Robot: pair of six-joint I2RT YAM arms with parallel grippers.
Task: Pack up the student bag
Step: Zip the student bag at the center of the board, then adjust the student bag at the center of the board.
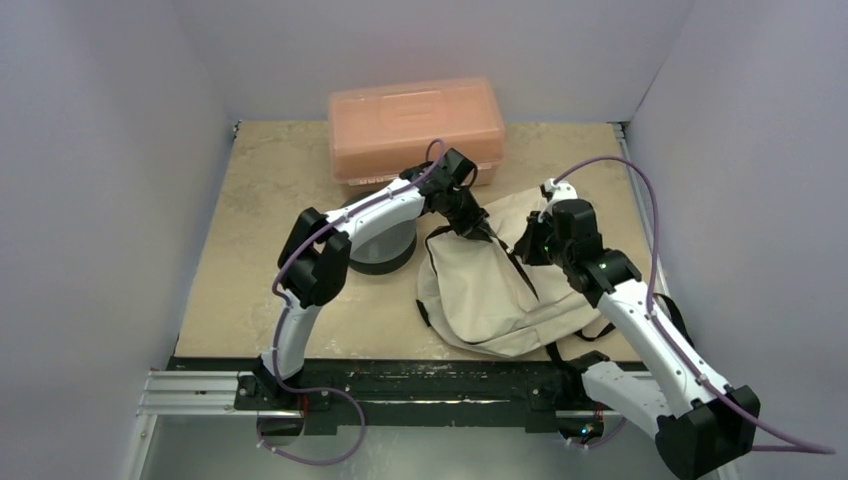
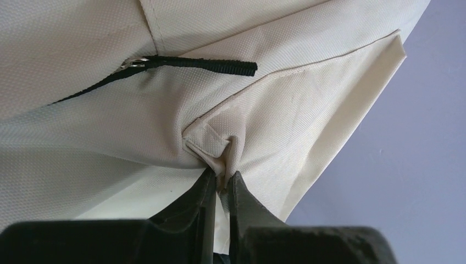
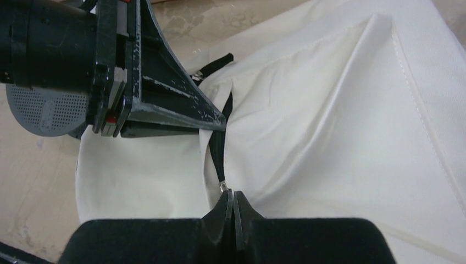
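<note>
The cream bag [image 1: 490,290] lies slumped on the table [image 1: 250,200], right of centre and near the front edge, its black straps trailing toward the right arm's base. Behind it, against the back wall, sits a salmon-pink plastic box [image 1: 415,130] with a translucent hinged lid. Just left of the bag is a round grey disc [image 1: 378,258], partly covered from above by the left arm; the right wrist view shows its face finely perforated.

The left tool [image 2: 222,180] is closed on a small folded corner of the bag's fabric at its upper edge, the cloth bunched into a tight pleat between the black fingertips. The right tool [image 3: 231,199] is shut as well, its tips pressed together on the metal end of a black zip pull [image 3: 220,148] that runs taut up to the bag. The two tools work close together, the left one filling the upper left of the right wrist view.

The fabric is a tight, grainy weave with stitched seams. The table is a mottled beige, stone-like surface, with plain pale walls around it.
</note>
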